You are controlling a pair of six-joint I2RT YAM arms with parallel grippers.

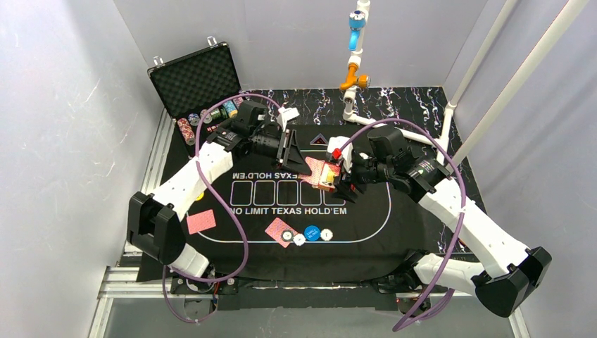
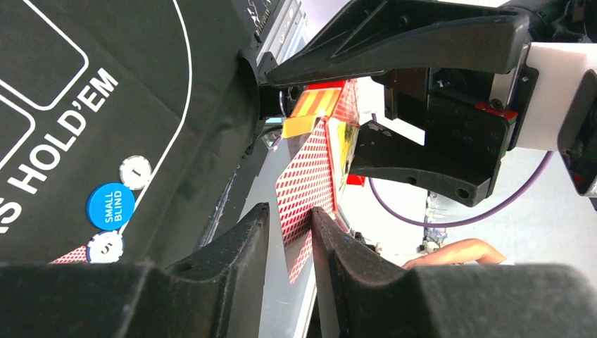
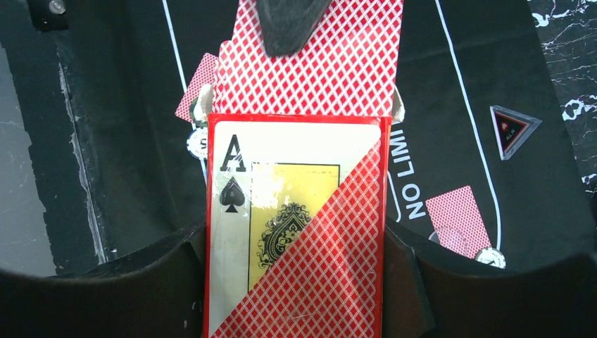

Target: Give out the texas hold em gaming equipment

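At far left a case [image 1: 193, 79] stands open at the back corner of the desk [image 1: 415, 105], with chips [image 1: 186, 131] lined up just in front of it. On the mat [image 1: 394, 211], near its left edge, one loose card [image 1: 200, 222] lies red back up. Further right, at the mat's near edge, another face-down card [image 1: 279, 231] lies beside a blue button [image 1: 312, 232] with a white button [image 1: 299, 239] on one side and a second white one [image 1: 327, 234] on the other. Above the mat's middle the left tool [image 2: 288, 215] is open around the end of a red-backed top card [image 2: 310, 176], which sticks out of the deck [image 3: 303, 183]. The deck, in its box with an ace of spades on the front, is off the mat in the air. The right tool [image 3: 296, 243] grasps it by both long sides.
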